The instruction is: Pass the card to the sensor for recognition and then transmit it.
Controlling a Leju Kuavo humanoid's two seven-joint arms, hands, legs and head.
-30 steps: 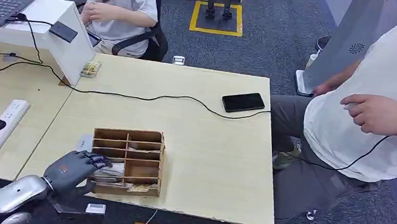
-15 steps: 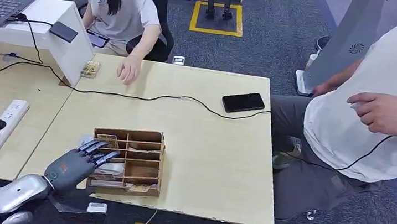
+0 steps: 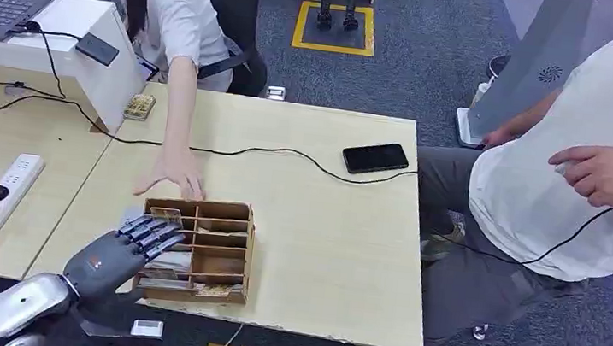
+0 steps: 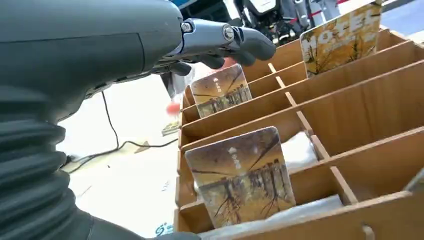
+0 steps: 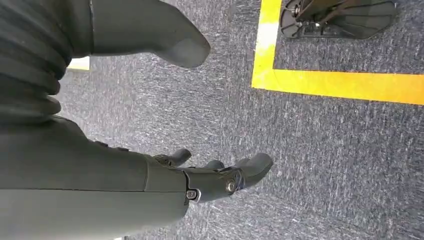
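Two hands: the left hand hovers over the near-left part of the wooden card rack, fingers stretched out and apart, holding nothing; the right hand hangs over grey carpet beside a yellow floor line, fingers loosely extended, thumb apart, nothing in it.
Cards: several stand upright in the rack's slots; one card with a tree picture sits in a near compartment, a second card a few rows further back just below the fingertips, and a "HOTEL" card in a far slot.
Rack: near the front edge of the light wooden table.
Person's hand: reaches across the table, flat on the top just behind the rack's far-left corner.
Table items: black phone, black cable, white power strip.
Second person: seated at the right.
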